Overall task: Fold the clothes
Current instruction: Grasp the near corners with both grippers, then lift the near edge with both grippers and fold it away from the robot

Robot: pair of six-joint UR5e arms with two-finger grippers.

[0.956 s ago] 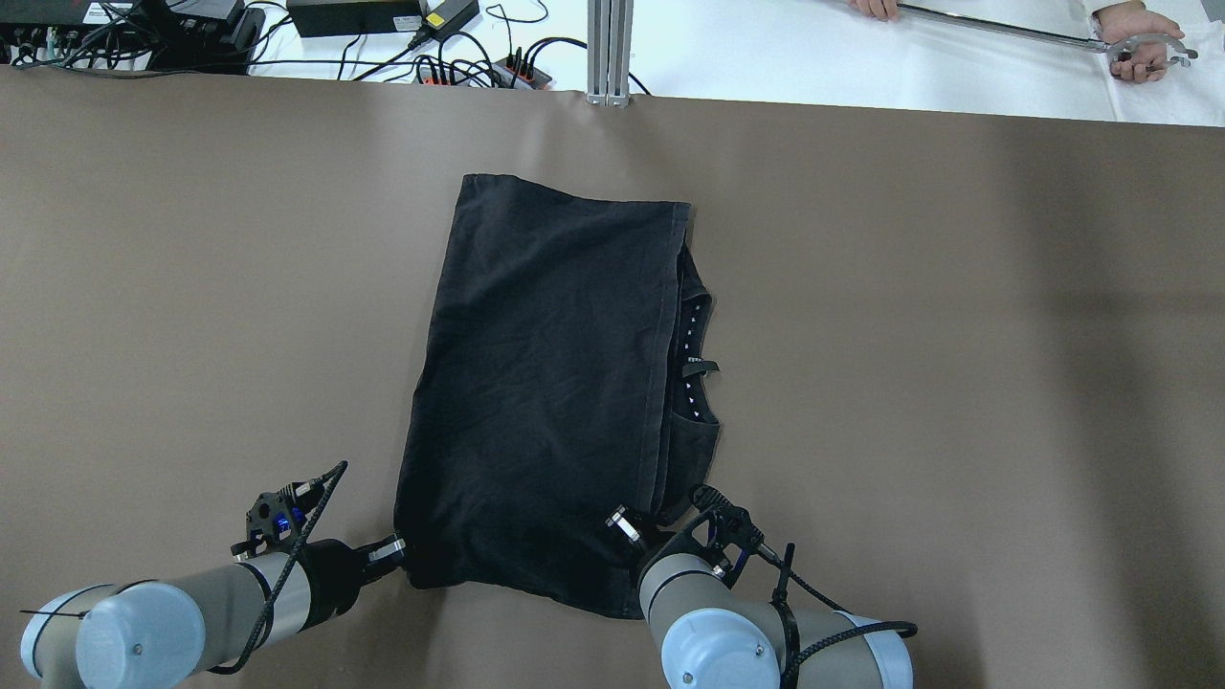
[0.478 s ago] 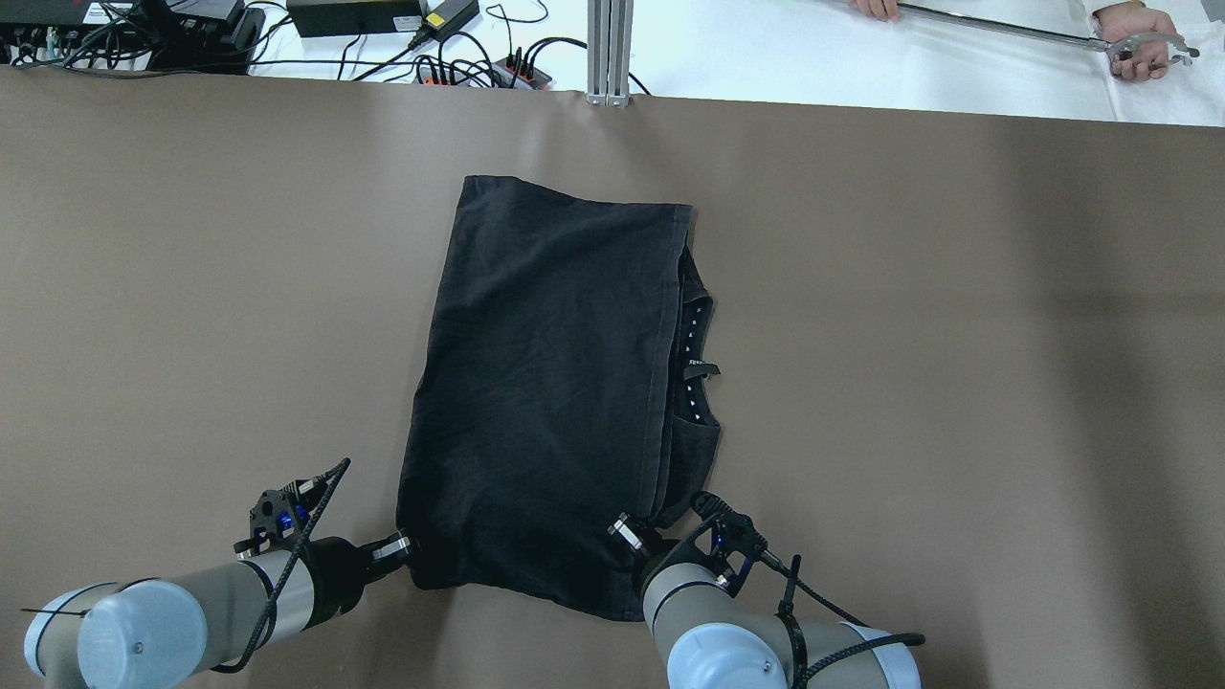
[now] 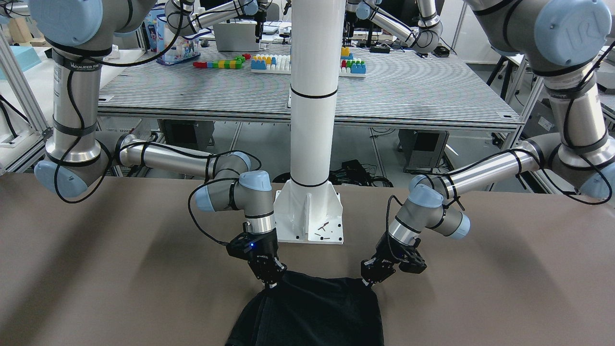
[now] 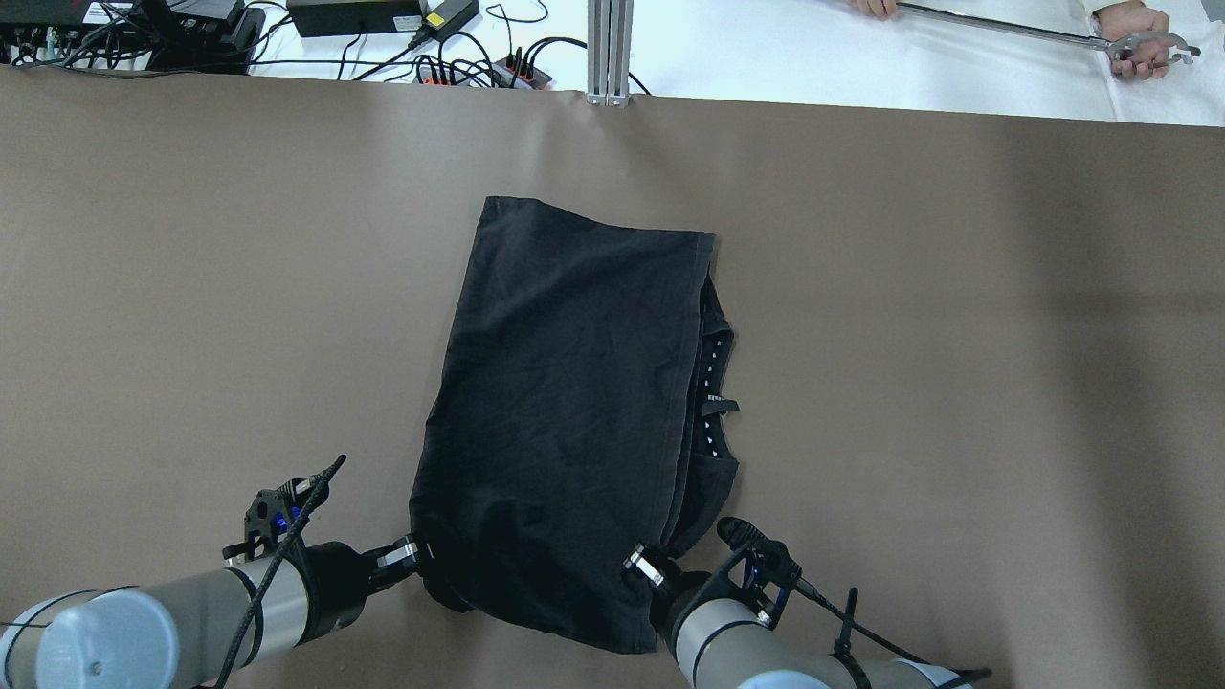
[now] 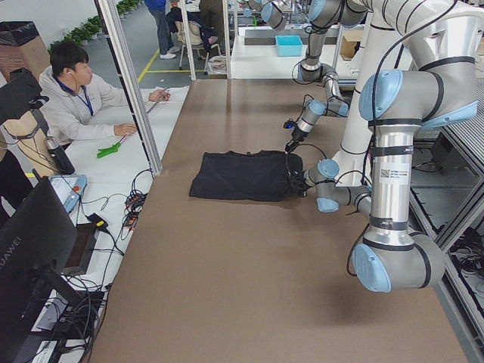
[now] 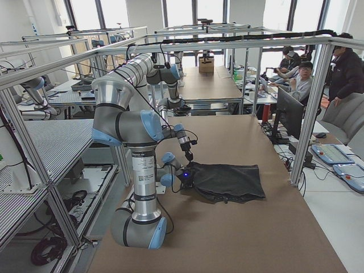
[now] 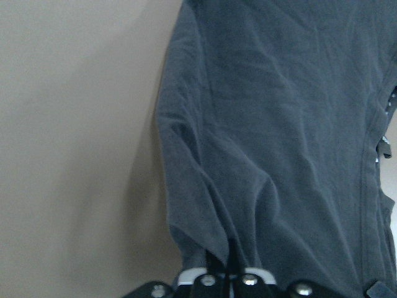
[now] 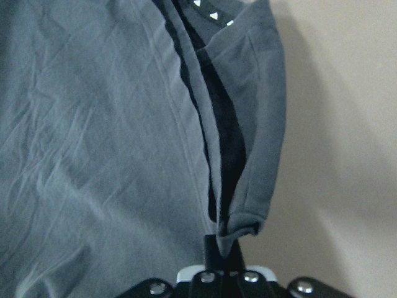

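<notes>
Garment (image 3: 312,312), black, lies on the brown table (image 3: 96,269) close to the robot in the front-facing view. The left gripper (image 3: 371,282) and right gripper (image 3: 270,283) sit at its two robot-side corners.
Overhead: it is folded lengthwise, mid-table (neckline (image 4: 713,392) peeks out on the right).
Left wrist: jaws pinched closed on the left corner hem.
Right wrist: jaws clamped on the doubled right corner.

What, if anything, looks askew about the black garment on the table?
The garment lies slanted on the table, and its fold is uneven: the collar layer sticks out past the top layer's right-hand edge in the overhead view. Nothing looks damaged.
</notes>
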